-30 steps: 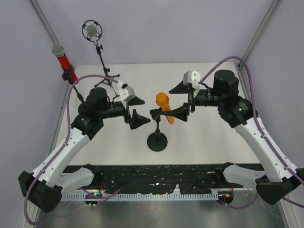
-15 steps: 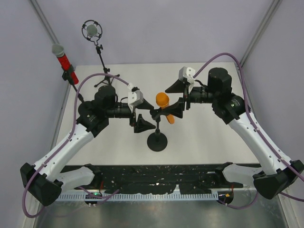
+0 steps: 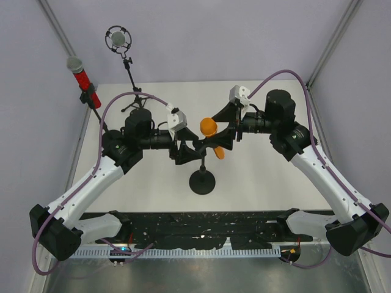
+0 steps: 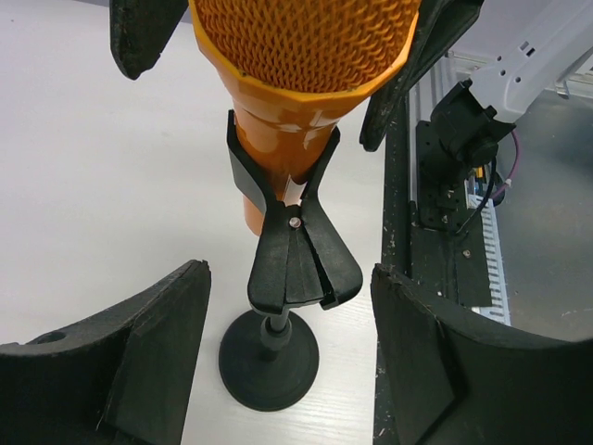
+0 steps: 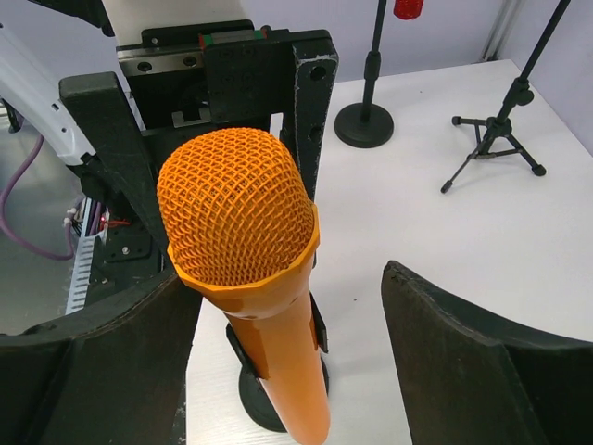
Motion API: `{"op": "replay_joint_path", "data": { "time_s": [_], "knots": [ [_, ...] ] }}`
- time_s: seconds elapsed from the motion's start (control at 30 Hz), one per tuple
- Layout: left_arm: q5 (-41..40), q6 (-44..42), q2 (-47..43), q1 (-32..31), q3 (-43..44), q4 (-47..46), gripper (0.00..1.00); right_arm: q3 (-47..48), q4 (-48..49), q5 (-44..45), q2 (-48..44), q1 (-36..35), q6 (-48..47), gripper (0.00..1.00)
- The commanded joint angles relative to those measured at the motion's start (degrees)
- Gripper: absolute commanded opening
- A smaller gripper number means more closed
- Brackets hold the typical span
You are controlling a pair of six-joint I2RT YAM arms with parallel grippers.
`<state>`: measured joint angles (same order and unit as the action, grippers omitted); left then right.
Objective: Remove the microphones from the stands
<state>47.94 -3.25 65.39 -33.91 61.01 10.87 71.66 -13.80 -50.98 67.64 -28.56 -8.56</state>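
An orange microphone (image 3: 209, 127) sits tilted in the black clip (image 4: 295, 255) of a short stand with a round base (image 3: 202, 182) at the table's middle. My left gripper (image 3: 190, 148) reaches in from the left. It is open, and its fingers flank the clip (image 4: 289, 278) with gaps on both sides. My right gripper (image 3: 222, 129) comes from the right, also open, and straddles the microphone's upper body (image 5: 278, 287). Its left finger (image 5: 111, 371) is close to the microphone, its right finger (image 5: 463, 371) well apart. The mesh head (image 5: 236, 209) is left of centre in the right wrist view.
A red microphone (image 3: 78, 73) on a stand rises at the far left edge. A black studio microphone (image 3: 118, 39) on a tripod (image 3: 137, 101) stands at the back left. Walls enclose the table on three sides, and a black rail (image 3: 201, 226) runs along the near edge.
Both arms have moved inward, bringing their fingers around the clip and the orange microphone. Both pairs of jaws have narrowed somewhat.
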Motion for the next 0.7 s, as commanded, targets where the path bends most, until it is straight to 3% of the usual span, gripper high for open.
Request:
{"op": "replay_joint_path", "data": {
  "time_s": [0.0,0.27,0.67],
  "knots": [
    [-1.45,1.31,-0.78,-0.28,1.65,-3.23,0.73,0.68,4.31,-1.31,-0.58,-0.45,2.05,0.80],
    [-1.45,2.28,-1.14,-0.28,1.39,-4.11,0.62,-0.38,4.66,-2.98,-0.49,-0.71,1.97,0.71],
    [-1.54,2.28,-1.40,-0.28,0.86,-4.63,0.36,-2.14,5.36,-3.34,-1.19,-0.98,0.82,0.60]
  ]
}}
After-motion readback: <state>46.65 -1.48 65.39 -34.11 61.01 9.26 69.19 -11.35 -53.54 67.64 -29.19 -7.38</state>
